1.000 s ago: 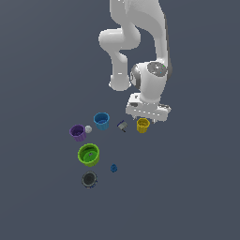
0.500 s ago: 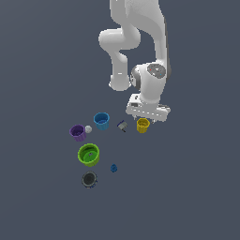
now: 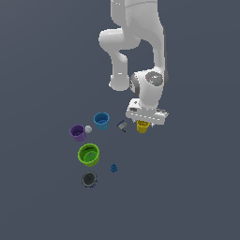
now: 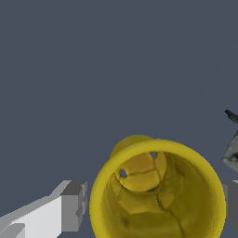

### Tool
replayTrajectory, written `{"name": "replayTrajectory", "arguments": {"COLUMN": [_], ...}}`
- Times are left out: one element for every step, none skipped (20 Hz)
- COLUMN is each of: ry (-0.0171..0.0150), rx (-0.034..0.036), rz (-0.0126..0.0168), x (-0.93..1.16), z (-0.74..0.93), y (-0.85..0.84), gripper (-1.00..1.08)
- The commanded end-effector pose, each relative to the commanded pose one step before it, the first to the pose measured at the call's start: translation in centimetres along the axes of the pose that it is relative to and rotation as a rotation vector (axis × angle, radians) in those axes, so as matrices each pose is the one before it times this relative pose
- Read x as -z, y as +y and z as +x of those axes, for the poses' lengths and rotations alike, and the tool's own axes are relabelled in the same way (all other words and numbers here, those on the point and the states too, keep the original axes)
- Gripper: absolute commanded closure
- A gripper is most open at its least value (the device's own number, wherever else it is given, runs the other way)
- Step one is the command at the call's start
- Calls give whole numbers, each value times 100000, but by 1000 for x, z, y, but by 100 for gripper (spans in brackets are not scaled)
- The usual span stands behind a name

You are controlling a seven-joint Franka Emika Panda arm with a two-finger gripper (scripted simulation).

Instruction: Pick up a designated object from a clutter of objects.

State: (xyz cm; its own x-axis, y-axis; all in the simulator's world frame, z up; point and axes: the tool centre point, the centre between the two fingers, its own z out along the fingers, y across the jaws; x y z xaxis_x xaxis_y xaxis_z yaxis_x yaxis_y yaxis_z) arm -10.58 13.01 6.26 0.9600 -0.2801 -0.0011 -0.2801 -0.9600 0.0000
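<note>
Exterior view: a clear drop since a second ago, hovering low over the yellow cup beside the grey piece; wrist view: jaws spread wide, flanking the rim, nothing clamped yet; closing looks due next

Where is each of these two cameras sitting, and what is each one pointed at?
Exterior view: off the arm, raised, looking down on the whole clutter; most of the white arm shows, its end effector over the yellow cup.
Wrist view: on the wrist, looking down into the yellow cup; one finger shows beside it.
Shared: the yellow cup and the grey piece.
</note>
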Motion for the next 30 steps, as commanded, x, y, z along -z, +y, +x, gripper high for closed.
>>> {"name": "replayTrajectory", "arguments": {"ry": [76,0,0,0,0,0,0,0,0,0,0,0,0,0,0,0,168,0,0,0,0,0,0,0,0,0,0,0,0,-75], "rx": [-67,0,0,0,0,0,0,0,0,0,0,0,0,0,0,0,89,0,0,0,0,0,0,0,0,0,0,0,0,47], "rz": [29,0,0,0,0,0,0,0,0,0,0,0,0,0,0,0,82,0,0,0,0,0,0,0,0,0,0,0,0,41], "x": [-798,-211,-164,-117,-70,-23,0,0,0,0,0,0,0,0,0,0,104,24,73,122,170,219,267,314,362,409,455,501,547,573], "z": [1,-3,-2,-1,-1,0,0,0,0,0,0,0,0,0,0,0,11,7,21,35,49,63,77,90,104,117,130,143,156,163], "y": [10,-3,-2,-1,-1,0,0,0,0,0,0,0,0,0,0,0,-69,1,4,7,10,13,15,18,20,22,24,26,27,13], "gripper": [-92,-92,-92,-92,-92,-92,108,108,108,108,108,108,108,108,108,108,108,108,108,108,108,108,108,108,108,108,108,108,108,108]}}
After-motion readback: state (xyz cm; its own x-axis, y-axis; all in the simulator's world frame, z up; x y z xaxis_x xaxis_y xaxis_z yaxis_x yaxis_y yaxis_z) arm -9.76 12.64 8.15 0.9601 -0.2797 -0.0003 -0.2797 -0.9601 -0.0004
